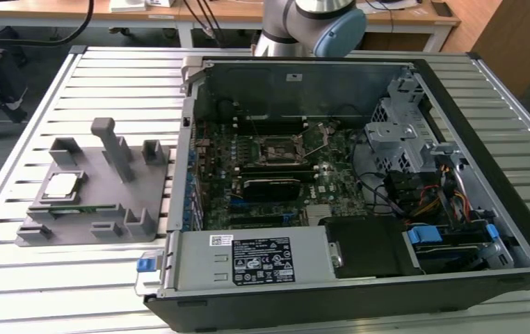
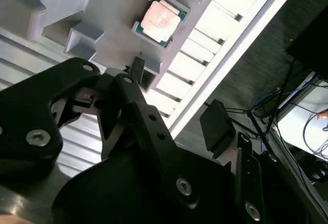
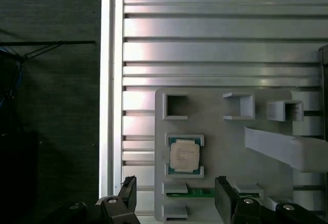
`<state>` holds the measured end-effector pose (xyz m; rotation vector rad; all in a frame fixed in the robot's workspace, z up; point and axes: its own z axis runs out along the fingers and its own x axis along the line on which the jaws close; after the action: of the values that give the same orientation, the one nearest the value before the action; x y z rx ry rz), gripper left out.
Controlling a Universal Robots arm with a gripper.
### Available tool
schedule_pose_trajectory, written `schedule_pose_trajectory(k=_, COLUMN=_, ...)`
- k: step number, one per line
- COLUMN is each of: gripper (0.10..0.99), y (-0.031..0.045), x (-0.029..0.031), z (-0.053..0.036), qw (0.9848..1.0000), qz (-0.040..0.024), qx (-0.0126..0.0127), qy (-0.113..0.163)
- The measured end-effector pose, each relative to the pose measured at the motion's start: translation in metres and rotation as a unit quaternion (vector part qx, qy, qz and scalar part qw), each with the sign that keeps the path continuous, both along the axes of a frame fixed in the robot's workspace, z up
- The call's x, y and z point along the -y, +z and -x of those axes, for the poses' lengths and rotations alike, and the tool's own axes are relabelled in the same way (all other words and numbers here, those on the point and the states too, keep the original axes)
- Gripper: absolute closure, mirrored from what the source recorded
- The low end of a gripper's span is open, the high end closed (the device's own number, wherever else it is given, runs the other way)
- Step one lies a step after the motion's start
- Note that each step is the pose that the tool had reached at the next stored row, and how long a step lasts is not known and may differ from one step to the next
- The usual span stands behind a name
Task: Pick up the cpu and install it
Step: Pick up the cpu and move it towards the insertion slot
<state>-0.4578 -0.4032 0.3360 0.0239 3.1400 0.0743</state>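
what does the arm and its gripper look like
The arm is a silvery-grey tube with a pale blue cap on its joint. The gripper is matt black, built of angular linked plates fastened with silver screws, ending in two flat black fingers.
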Motion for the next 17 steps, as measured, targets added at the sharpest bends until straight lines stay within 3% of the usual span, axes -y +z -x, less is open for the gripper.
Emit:
schedule_pose_trajectory(k=2, gripper=0.365, y=-0.0021, x=0.0000, z=-0.0006, qw=1.0000, qz=-0.0003, qx=-0.0001, qy=0.000)
schedule_pose_trajectory(k=5, gripper=0.247, y=-0.0069, x=0.0000, z=-0.0021, qw=1.0000, qz=-0.0018, qx=-0.0001, qy=0.000)
schedule_pose_trajectory(k=17, gripper=0.247, y=-0.0261, x=0.0005, z=-0.0036, qw=1.0000, qz=-0.0028, qx=-0.0005, qy=0.003)
